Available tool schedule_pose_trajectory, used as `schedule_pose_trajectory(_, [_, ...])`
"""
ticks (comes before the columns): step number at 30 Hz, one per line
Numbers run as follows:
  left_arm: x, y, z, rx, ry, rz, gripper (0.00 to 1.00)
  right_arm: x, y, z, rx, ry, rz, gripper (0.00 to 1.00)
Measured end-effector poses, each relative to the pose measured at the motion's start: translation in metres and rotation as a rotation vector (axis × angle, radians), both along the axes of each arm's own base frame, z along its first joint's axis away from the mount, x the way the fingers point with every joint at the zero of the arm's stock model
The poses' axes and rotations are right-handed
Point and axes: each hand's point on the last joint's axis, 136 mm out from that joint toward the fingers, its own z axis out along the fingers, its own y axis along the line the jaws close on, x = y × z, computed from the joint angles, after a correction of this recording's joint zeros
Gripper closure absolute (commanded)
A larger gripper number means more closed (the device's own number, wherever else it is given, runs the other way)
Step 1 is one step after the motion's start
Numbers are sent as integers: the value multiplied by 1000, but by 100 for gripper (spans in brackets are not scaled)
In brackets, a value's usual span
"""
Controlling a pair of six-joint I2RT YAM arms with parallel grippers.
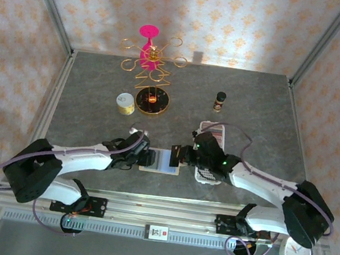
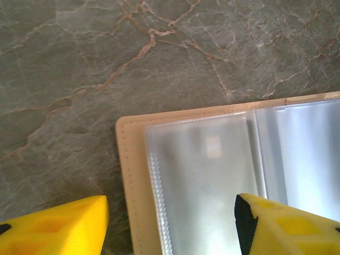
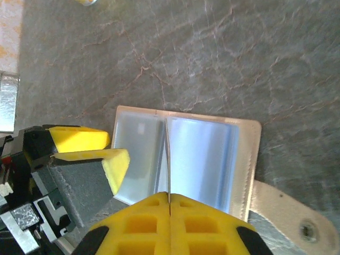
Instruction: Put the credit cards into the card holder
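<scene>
The beige card holder [image 1: 160,161] lies open on the stone table, its clear sleeves [image 3: 199,159] facing up and its snap tab [image 3: 287,215] off to one side. My right gripper [image 3: 169,197] is shut on one thin credit card [image 3: 167,151]. The card is seen edge-on, upright over the holder's middle fold. My left gripper [image 2: 170,228] is open at the holder's left edge [image 2: 130,175]. One yellow finger [image 2: 58,228] is on the table side and the other finger [image 2: 281,226] is over the left sleeve. From above, the left gripper [image 1: 147,158] and right gripper [image 1: 180,155] flank the holder.
A long white perforated tray [image 1: 215,132] lies under my right arm, mostly covered by it. Farther back stand a gold wire stand with a pink glass [image 1: 149,61], a small yellow tin [image 1: 125,103] and a small dark bottle [image 1: 220,100].
</scene>
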Motion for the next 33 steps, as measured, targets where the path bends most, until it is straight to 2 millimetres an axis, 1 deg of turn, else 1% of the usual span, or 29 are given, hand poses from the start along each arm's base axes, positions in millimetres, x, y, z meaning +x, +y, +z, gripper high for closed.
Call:
schedule_pose_trajectory(3, [1, -2, -5, 20, 13, -10, 36, 4, 8, -1, 39, 16, -22, 100])
schedule_pose_trajectory(8, [3, -1, -8, 48, 15, -15, 43, 11, 17, -3, 84, 29, -51, 100])
schedule_pose_trajectory(11, [4, 0, -9, 62, 18, -14, 47, 11, 22, -9, 92, 45, -54, 100])
schedule_pose_trajectory(16, [4, 3, -10, 78, 17, -7, 57, 11, 28, -20, 92, 73, -52, 100])
schedule_pose_trajectory(19, [5, 4, -11, 84, 16, -3, 60, 11, 29, -28, 84, 90, -55, 100])
schedule_pose_trajectory(21, [5, 4, -11, 85, 16, -3, 62, 11, 30, -29, 88, 96, -57, 100])
schedule_pose_trajectory(33, [5, 4, -11, 84, 16, -2, 63, 15, 41, -22, 151, 97, -80, 100])
